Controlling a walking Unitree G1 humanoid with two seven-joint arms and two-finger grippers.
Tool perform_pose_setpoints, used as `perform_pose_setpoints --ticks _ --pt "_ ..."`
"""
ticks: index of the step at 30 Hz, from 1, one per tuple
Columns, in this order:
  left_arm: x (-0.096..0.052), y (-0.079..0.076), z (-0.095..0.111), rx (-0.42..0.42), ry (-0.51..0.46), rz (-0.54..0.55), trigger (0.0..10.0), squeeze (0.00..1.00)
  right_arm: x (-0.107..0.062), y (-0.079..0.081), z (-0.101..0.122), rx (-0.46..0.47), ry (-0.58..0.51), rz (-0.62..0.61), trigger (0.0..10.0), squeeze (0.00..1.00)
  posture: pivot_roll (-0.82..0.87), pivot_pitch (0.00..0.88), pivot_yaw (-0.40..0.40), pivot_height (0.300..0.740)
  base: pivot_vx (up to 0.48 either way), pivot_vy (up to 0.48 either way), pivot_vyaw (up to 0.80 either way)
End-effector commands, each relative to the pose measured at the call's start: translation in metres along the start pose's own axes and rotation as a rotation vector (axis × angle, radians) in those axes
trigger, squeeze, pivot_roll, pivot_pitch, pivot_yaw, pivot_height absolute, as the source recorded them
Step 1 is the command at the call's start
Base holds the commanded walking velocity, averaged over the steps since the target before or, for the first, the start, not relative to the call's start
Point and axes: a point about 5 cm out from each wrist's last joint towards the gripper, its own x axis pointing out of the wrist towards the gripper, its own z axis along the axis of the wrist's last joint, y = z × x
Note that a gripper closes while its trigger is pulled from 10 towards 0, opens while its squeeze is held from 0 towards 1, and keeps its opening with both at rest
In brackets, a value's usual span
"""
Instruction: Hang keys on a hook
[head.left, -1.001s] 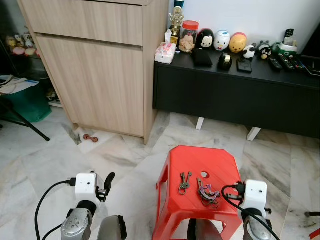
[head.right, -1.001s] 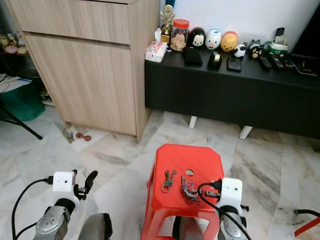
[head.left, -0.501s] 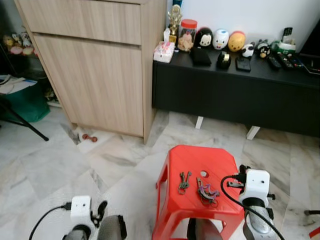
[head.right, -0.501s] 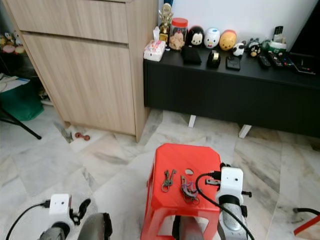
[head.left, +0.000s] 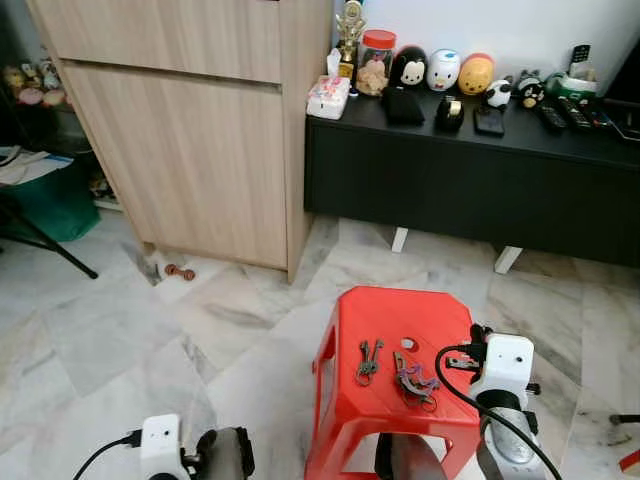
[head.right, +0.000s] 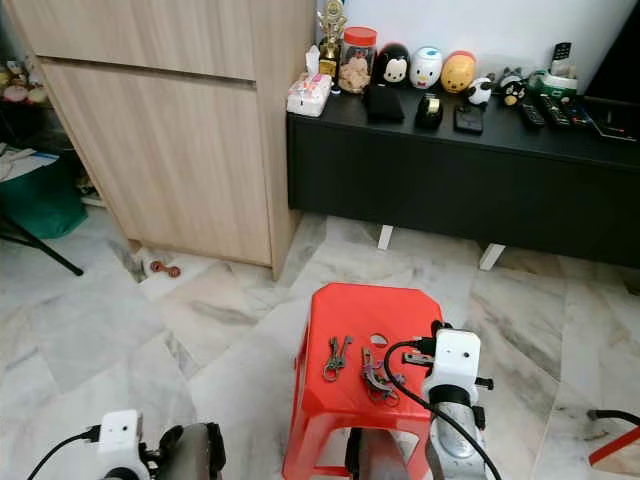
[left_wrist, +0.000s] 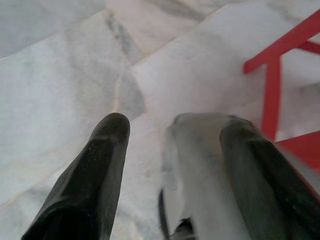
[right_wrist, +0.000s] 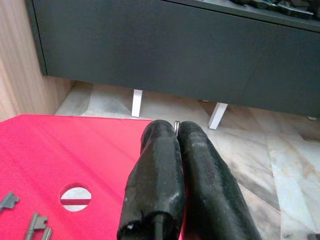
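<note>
Two bunches of keys lie on the red plastic stool (head.left: 345, 390): a plain grey bunch (head.left: 368, 360) and a bunch with a purple tag (head.left: 414, 378). My right gripper (right_wrist: 175, 131) hovers over the stool's right side, beyond the keys and the round hole (right_wrist: 75, 196). Its fingers are pressed shut, and a thin metal loop shows at the tips. Its white wrist module (head.left: 505, 360) sits by the stool's right edge. My left gripper (left_wrist: 175, 125) hangs low over the marble floor, left of the stool, with its fingers (left_wrist: 95, 170) spread open.
A tall wooden cabinet (head.left: 200, 150) stands at the back left. A low black console (head.left: 470, 180) carries figurines, a jar (head.left: 377, 62) and remotes. On the left are a green bin (head.left: 45, 205) and a black tripod leg (head.left: 55, 255). A small object (head.left: 180, 272) lies by the cabinet's foot.
My left arm has dropped toward the floor, its wrist module now at the frame's bottom. My right wrist has risen slightly beside the stool. The keys have not moved.
</note>
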Motion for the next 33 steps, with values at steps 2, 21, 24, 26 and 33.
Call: perform_pose_setpoints --ticks 2,21,24,26,33 --pt "-0.009 0.001 -0.021 -0.009 0.076 0.016 10.0 0.00 0.000 -0.005 0.005 0.010 -0.018 -0.015 10.0 0.00 0.03 0.018 -0.075 0.588 0.000 0.000 0.00" --pt "0.007 -0.007 0.056 -0.082 -0.350 -0.018 10.0 0.00 0.000 -0.003 0.007 0.018 -0.023 0.019 10.0 0.00 0.04 0.000 -0.077 0.588 -0.040 0.000 0.00" --pt "0.007 -0.007 0.057 -0.089 -0.355 -0.026 10.0 0.00 0.001 -0.003 0.006 0.016 -0.021 0.021 10.0 0.00 0.04 0.000 -0.077 0.588 -0.268 0.000 0.00" --pt "0.007 -0.007 0.058 -0.089 -0.355 -0.028 10.0 0.00 0.001 -0.003 0.006 0.016 -0.021 0.023 10.0 0.00 0.04 0.000 -0.077 0.588 -0.270 0.000 0.00" --pt "0.007 -0.011 0.052 -0.081 -0.328 -0.045 10.0 0.00 0.003 0.000 0.007 0.022 -0.019 0.029 10.0 0.00 0.03 0.000 -0.077 0.588 -0.269 0.000 0.00"
